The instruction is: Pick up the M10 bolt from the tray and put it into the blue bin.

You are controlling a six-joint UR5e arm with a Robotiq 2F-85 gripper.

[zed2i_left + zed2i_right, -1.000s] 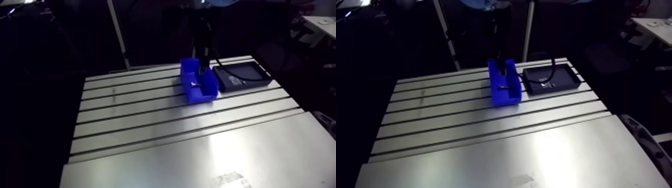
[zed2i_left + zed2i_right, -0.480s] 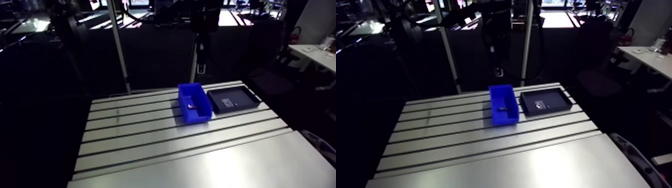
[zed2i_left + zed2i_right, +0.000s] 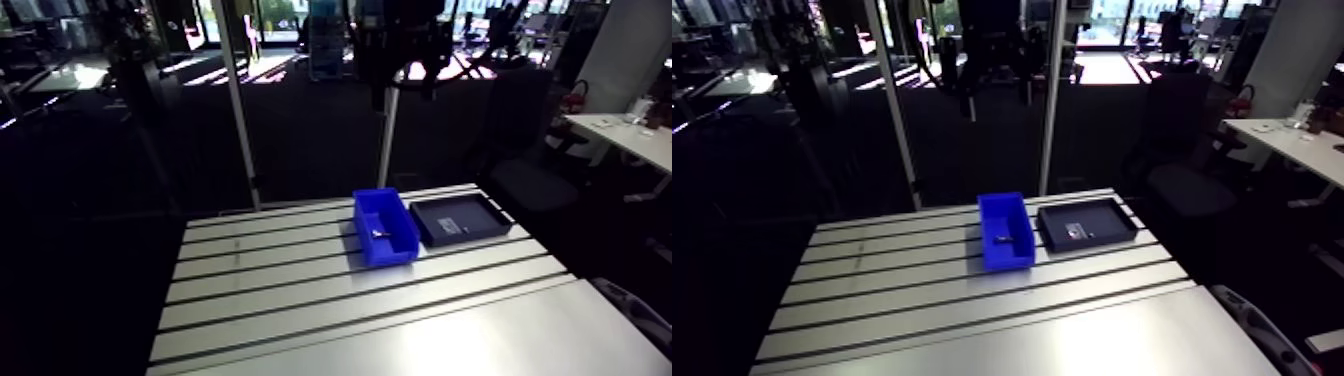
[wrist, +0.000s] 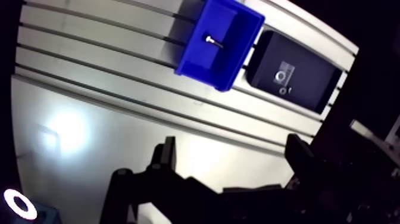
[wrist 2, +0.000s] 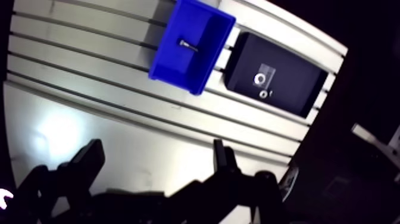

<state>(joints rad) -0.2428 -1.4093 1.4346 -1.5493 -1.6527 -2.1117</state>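
The M10 bolt (image 4: 211, 40) lies on the floor of the blue bin (image 4: 205, 74), which stands on the slotted table near its far edge. In the arm view the bolt (image 3: 379, 233) shows as a small pale piece inside the bin (image 3: 385, 252). The black tray (image 4: 312, 89) sits right beside the bin. My gripper (image 4: 232, 158) hangs high above the table, well back from the bin. It is open, and only bare table shows between its fingers (image 4: 167, 156).
A ring-shaped part (image 4: 280, 76) and a smaller piece (image 4: 285, 90) rest on a white label in the tray. The slotted aluminium table (image 3: 300, 300) stretches wide toward the near side. Two upright poles (image 3: 236, 100) stand just behind its far edge.
Earlier the gripper stood low over the blue bin; since then it has risen high and away from it. The view has pulled back with the arm. The bolt stays in the bin.
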